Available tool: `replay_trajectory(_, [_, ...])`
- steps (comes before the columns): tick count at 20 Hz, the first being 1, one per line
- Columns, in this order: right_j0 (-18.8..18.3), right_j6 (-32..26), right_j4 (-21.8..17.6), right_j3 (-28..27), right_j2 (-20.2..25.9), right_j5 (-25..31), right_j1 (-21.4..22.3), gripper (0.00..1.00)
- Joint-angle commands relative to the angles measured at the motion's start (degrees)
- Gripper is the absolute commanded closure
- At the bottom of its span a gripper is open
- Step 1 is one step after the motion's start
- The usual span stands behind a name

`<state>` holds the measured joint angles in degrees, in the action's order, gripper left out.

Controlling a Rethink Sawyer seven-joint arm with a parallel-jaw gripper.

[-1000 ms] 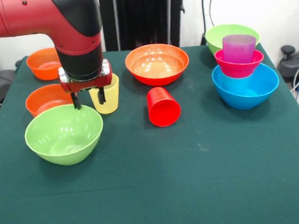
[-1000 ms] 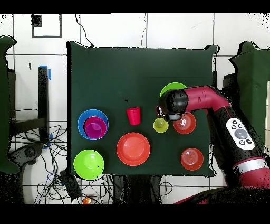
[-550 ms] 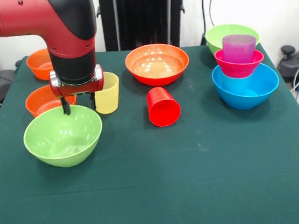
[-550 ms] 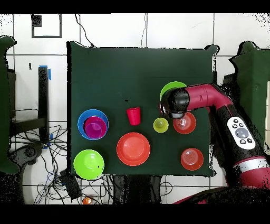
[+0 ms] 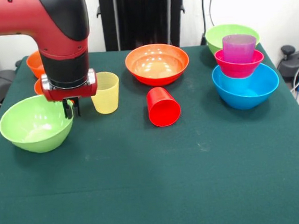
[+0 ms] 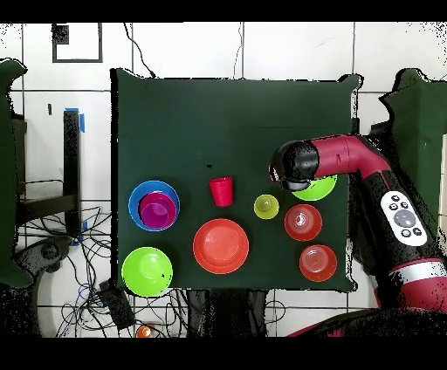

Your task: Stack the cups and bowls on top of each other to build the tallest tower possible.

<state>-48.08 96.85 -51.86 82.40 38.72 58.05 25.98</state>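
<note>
1. Front view: three cups, yellow [image 5: 106,92], red [image 5: 163,107], purple [image 5: 239,48]; seven bowls on the desk [image 5: 159,183].
2. Gripper [image 5: 71,109] clamped on lime bowl's [image 5: 35,123] rim.
3. Overhead view alone shows both small orange bowls [image 6: 303,222] whole.

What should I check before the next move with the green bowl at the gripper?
1. Gripper closed on the lime green bowl at its rim: ok.
2. Bowl lifted off the table: not yet.
3. Yellow cup apart from the gripper: ok.
4. Stack upright, purple cup in magenta bowl in blue bowl: ok.
5. Red cup upright: not ok, it lies on its side.
</note>
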Motion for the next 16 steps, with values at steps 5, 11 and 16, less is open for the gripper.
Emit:
replay_trajectory(5, [1.53, -10.49, -2.61, -2.84, -0.61, -5.86, -1.89, 1.0])
replay_trajectory(11, [4.96, -3.8, -1.2, 1.93, -1.06, -5.97, 4.53, 1.0])
replay_trajectory(16, [12.67, 4.99, -2.65, 3.51, -4.02, -4.0, 11.37, 1.0])
